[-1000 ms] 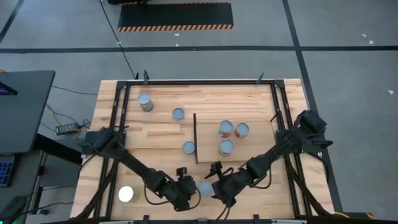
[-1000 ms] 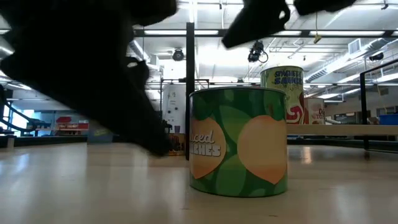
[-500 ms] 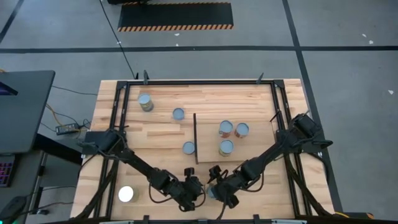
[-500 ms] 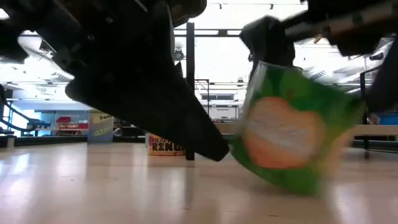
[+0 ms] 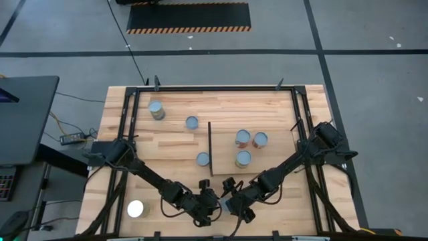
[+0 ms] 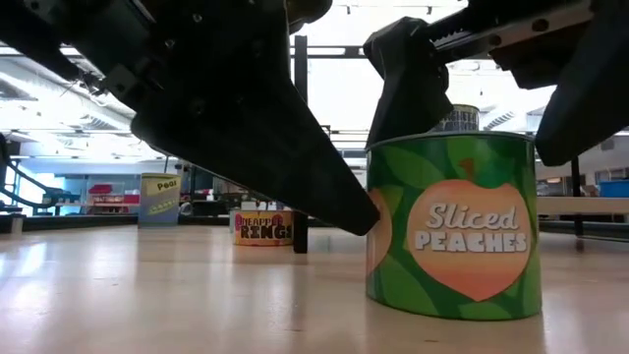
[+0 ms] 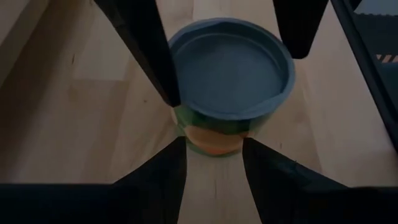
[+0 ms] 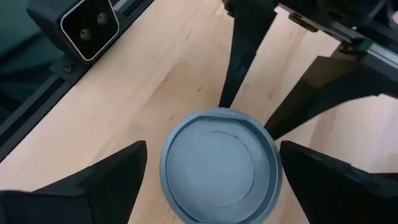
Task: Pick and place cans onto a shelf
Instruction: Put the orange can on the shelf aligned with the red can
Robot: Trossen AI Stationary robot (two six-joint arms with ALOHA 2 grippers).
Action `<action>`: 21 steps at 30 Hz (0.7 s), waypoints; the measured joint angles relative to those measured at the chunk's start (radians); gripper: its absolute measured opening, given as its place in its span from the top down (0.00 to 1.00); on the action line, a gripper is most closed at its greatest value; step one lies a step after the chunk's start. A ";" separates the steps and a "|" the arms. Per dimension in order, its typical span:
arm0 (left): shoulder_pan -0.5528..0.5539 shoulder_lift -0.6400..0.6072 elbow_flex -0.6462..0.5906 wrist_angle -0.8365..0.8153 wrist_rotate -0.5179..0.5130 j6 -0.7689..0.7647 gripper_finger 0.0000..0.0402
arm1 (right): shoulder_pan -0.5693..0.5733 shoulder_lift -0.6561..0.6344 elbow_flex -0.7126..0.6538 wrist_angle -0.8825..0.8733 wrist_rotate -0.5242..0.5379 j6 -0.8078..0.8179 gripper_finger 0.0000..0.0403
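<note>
From above, the left gripper [image 5: 209,201] and right gripper [image 5: 232,203] sit close together at the table's [image 5: 174,144] edge, as half a second ago. Three cans [image 5: 243,158] are on the shelf [image 5: 274,164], four are loose, and an eighth is between the grippers. At table level the peach can [image 6: 454,228], tilted before, stands upright off the shelf. In the wrist views the right jaws are wide around it without touching, and the left jaws are narrow, gripping nothing.

Dark jointed arms [image 5: 150,178], tapered black fingers [image 7: 155,53]
</note>
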 joint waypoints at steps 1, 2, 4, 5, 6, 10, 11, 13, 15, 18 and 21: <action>0.001 0.000 0.000 0.000 0.000 0.000 0.60 | 0.000 0.001 0.000 0.002 0.000 -0.006 0.07; 0.001 0.000 0.000 0.000 0.000 0.000 0.60 | 0.000 0.003 0.000 -0.002 0.000 -0.013 0.07; 0.001 0.000 0.000 0.000 0.000 0.000 0.60 | 0.000 0.003 0.000 -0.005 0.000 -0.022 0.07; 0.001 0.000 0.000 0.000 0.000 0.000 0.60 | -0.003 0.003 0.000 -0.005 -0.001 -0.024 0.08; 0.001 0.000 0.000 0.002 0.000 0.000 0.60 | -0.006 0.003 0.000 -0.005 -0.002 -0.024 0.09; 0.001 0.000 0.000 0.005 -0.009 0.000 0.60 | -0.022 0.003 0.000 -0.007 -0.043 -0.007 0.14; 0.001 0.000 0.000 0.005 -0.016 0.000 0.60 | -0.027 0.003 0.000 -0.007 -0.062 0.003 0.15; 0.001 0.000 0.000 0.005 -0.022 0.000 0.60 | -0.036 0.003 0.000 -0.008 -0.086 0.022 0.18; 0.002 0.000 0.000 0.005 -0.023 0.000 0.60 | -0.041 0.003 0.000 -0.007 -0.098 0.027 0.20; 0.003 0.000 0.000 0.006 -0.022 -0.001 0.60 | -0.042 0.003 0.000 -0.012 -0.104 0.026 0.23; 0.003 -0.004 0.000 0.005 -0.022 -0.003 0.60 | -0.042 0.002 0.001 -0.018 -0.104 0.027 0.23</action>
